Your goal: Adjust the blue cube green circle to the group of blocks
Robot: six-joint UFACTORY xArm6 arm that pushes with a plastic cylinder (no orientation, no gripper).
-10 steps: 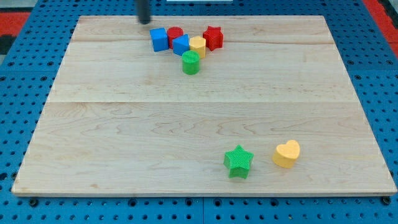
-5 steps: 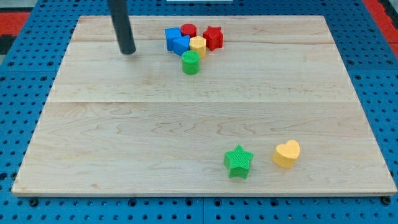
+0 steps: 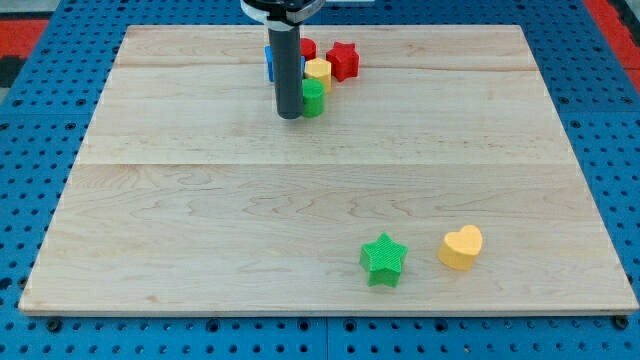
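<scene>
Green circle (image 3: 314, 98) sat near the tabletop's top edge, just below the cluster; you had my tip (image 3: 289, 116) touching its left side. No fingers here, only a rod. Light, rigid, likely slides easily. Blue cube (image 3: 270, 60) mostly hidden behind the rod. No containers.

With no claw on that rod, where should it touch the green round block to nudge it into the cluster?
My tip sits against the green cylinder at its left. Better to push its lower side wall from the view's bottom: the yellow block and the cluster lie just above it.
</scene>
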